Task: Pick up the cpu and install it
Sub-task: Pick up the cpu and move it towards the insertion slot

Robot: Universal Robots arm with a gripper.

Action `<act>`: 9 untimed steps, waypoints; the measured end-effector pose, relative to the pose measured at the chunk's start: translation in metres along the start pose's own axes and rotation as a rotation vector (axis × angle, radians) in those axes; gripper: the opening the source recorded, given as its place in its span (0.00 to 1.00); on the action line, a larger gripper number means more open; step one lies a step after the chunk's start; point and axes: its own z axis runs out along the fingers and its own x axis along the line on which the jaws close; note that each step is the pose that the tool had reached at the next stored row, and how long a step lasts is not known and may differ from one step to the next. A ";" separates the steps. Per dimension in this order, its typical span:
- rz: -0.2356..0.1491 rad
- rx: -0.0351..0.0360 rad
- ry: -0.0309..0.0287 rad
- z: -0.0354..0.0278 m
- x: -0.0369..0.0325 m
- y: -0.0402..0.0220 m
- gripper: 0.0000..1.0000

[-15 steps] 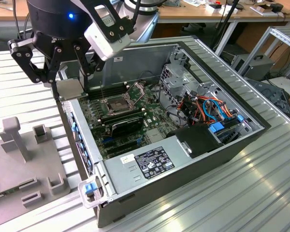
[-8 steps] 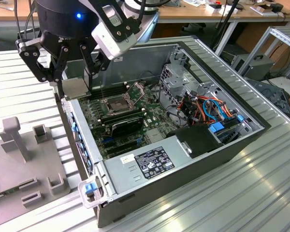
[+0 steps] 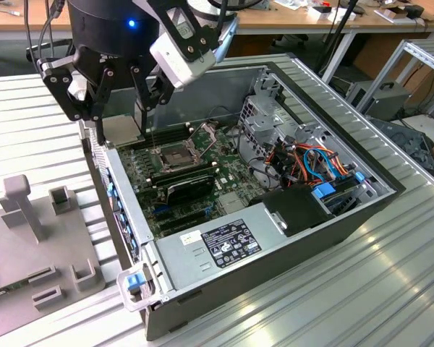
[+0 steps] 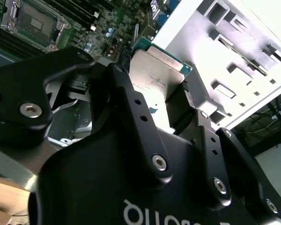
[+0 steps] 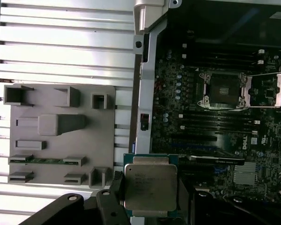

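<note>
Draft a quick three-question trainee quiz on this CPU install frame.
1. True or false: the gripper is shut on the cpu.
2. The CPU socket is: A) empty, frame lifted; B) filled; C) under a cooler.
3. What lies on the table beside the computer case, on the exterior view's left?
Key: 1 true; 2 A; 3 a grey fixture plate.

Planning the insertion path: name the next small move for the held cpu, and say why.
Probably carry the cpu sideways toward the open socket, without descending yet. The gripper holds it over the case wall, well off the socket, whose frame is flipped open.
</note>
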 end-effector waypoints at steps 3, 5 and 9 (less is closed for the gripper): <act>0.000 0.0000 0.0000 -0.0001 -0.0052 -0.0004 0.55; 0.000 0.0000 0.0000 -0.0001 -0.0075 -0.0005 0.55; 0.000 0.0000 -0.0001 -0.0002 -0.0124 -0.0008 0.55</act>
